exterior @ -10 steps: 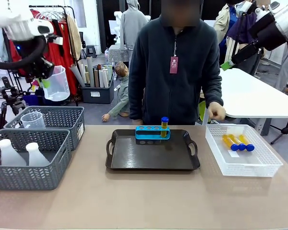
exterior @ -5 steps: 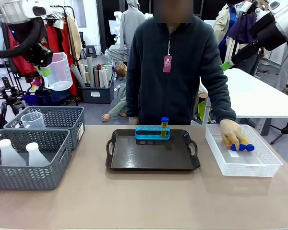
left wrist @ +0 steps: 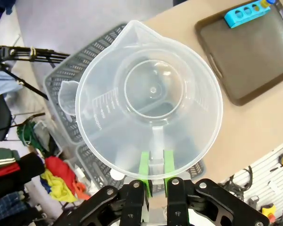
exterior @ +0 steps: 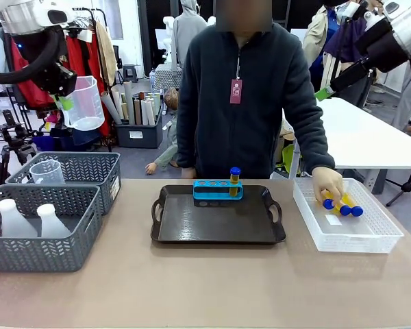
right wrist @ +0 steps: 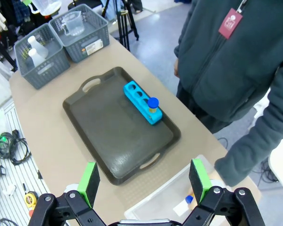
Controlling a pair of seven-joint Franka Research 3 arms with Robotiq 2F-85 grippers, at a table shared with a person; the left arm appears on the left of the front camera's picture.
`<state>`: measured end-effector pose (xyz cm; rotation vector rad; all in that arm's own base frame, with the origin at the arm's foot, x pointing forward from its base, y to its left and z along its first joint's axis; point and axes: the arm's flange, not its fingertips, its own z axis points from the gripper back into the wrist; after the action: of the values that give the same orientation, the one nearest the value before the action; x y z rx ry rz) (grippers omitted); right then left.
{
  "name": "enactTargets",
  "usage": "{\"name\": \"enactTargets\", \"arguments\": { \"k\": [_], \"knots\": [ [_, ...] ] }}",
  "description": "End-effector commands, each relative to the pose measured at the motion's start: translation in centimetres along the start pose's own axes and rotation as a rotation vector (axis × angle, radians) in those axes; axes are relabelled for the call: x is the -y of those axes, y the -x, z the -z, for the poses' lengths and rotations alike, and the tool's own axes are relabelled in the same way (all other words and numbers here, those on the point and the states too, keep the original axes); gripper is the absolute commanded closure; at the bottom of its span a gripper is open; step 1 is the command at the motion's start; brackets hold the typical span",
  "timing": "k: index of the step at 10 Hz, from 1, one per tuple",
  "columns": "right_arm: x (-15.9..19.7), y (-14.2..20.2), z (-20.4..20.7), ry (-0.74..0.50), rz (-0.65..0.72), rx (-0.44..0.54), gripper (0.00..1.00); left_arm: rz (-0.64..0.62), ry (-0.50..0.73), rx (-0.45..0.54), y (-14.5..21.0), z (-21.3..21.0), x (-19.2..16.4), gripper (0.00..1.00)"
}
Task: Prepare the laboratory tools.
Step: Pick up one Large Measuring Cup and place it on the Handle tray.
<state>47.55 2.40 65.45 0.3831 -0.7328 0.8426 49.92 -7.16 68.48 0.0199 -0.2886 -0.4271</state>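
clear plastic jug (left wrist: 151,94): up in the air at the table's left end, over the grey baskets, empty, not yet set down on the tray
left gripper (left wrist: 155,165): green pads clamped together on the jug's handle, carrying its whole weight
right gripper (right wrist: 144,181): fingers wide apart with nothing between them, raised high above the table's right end
tray (exterior: 212,226): dark, in the middle of the table, bare except for the blue rack (exterior: 218,190) at its far edge
tube in place (exterior: 234,179): one yellow tube with a blue cap stands upright in the rack's rightmost hole, and the other three holes are free
tubes to go (exterior: 349,207): three lie side by side in the white basket (exterior: 349,243) on the right
person's hand (exterior: 327,184): down on the lying tubes, gripping one of them
flasks (exterior: 14,219): two white ones stand in the near grey basket (exterior: 41,253), untouched
small cup (exterior: 46,171): a clear one stands in the far grey basket (exterior: 82,168)
progress: early, by my judgement, with one tube racked and the jug picked up
left to do: likely rack three tubes, then bring the jug and a flask to the tray
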Motion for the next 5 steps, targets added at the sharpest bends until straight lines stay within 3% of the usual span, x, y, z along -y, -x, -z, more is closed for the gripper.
{"name": "enactTargets", "arguments": {
  "k": [1,3,5],
  "knots": [
    [0.0,-0.1,-0.2,-0.011,0.001,0.013,0.00,-0.007,-0.003,0.003,0.2,-0.1,-0.1,1.00],
    [0.0,-0.1,-0.2,-0.011,0.001,0.013,0.00,0.000,0.000,0.000,0.0,0.0,0.0,1.00],
    [0.0,-0.1,-0.2,-0.011,0.001,0.013,0.00,0.102,-0.031,-0.036,-1.0,0.5,4.9,1.00]
  ]
}}
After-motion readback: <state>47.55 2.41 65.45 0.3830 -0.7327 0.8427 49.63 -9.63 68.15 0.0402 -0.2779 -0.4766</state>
